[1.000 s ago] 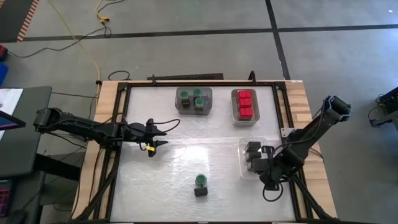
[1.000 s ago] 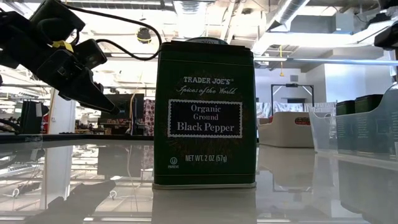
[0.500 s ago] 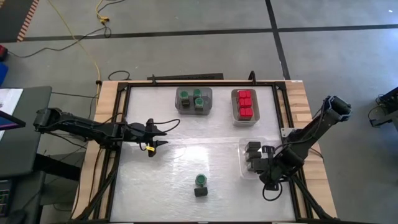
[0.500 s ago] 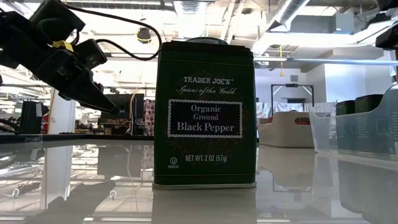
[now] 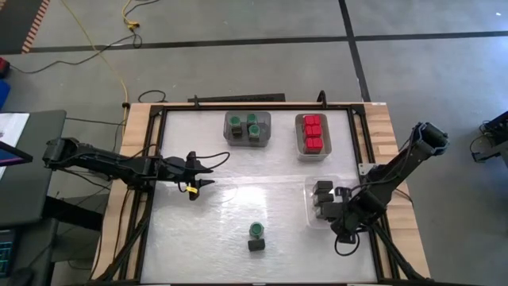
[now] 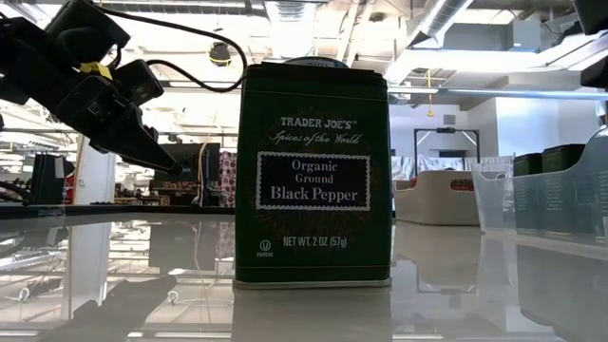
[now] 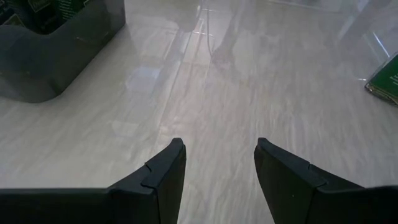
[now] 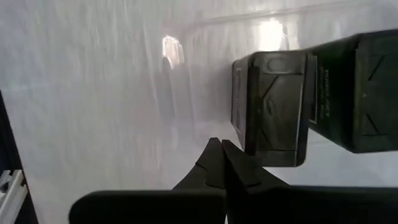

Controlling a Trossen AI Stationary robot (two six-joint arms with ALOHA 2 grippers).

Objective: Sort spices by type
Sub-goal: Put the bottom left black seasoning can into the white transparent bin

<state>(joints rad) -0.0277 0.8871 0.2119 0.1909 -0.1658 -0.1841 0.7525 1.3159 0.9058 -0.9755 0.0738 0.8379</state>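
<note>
Still, two spices wait on the open table: a black pepper tin (image 5: pixel 255 245) touching a green-lidded jar (image 5: pixel 256 229), well apart from the left gripper (image 5: pixel 208 171), half open and empty. The right gripper (image 8: pixel 222 163), shut and empty, is just beside the dark tins (image 8: pixel 273 106); it could knock one over.

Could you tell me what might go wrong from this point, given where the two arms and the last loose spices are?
1. The green-lidded jar and the black pepper tin stand touching, so grabbing one may topple the other.
2. The right pincer, shut, sits right beside the dark tins in the clear tray; a careless withdrawal could knock them.
3. The left pincer, open and empty, hovers apart from both loose spices.
</note>
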